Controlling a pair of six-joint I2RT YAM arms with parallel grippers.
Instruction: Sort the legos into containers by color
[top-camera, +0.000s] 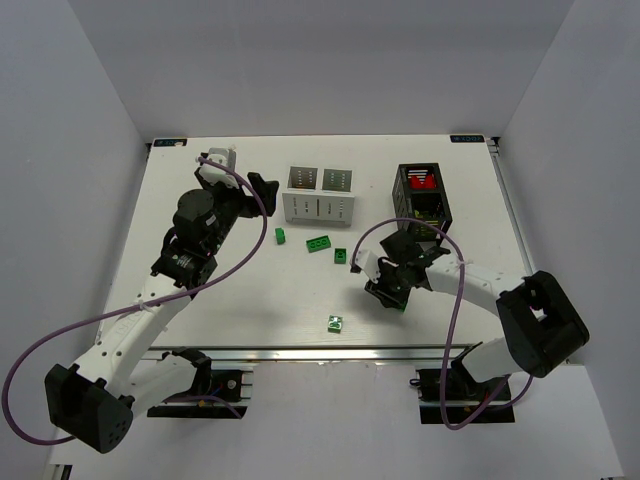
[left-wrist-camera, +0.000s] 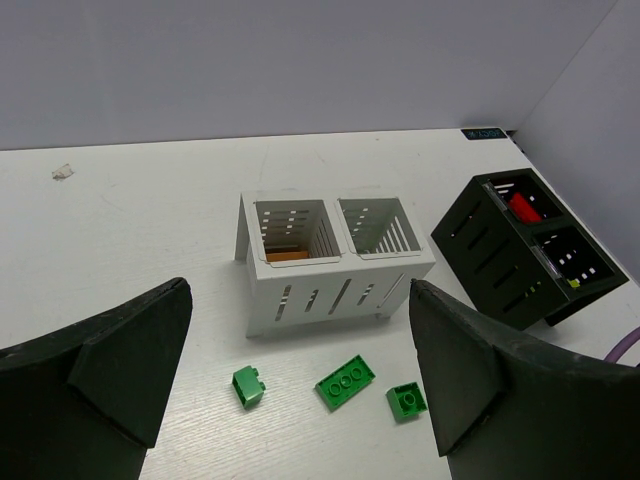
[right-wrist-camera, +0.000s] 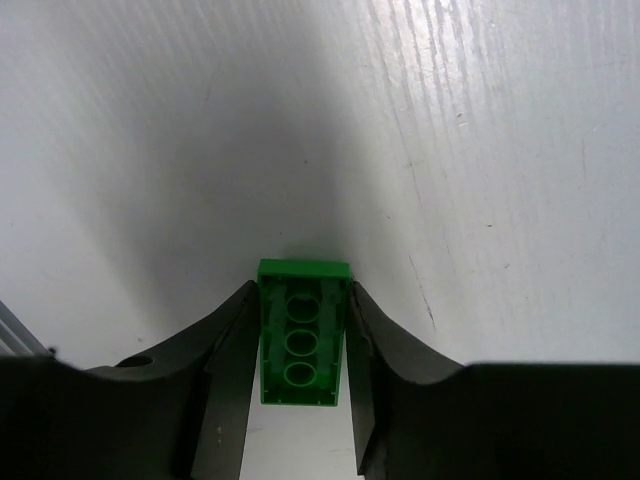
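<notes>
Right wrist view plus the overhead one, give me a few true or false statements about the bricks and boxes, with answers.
1. The right gripper grips a green brick lying underside up. True.
2. The left gripper holds a yellow brick. False: it is open and empty.
3. A red brick sits in the black box. True.
4. The white box stands right of the black box in the top view. False: the white box stands left of it.
</notes>
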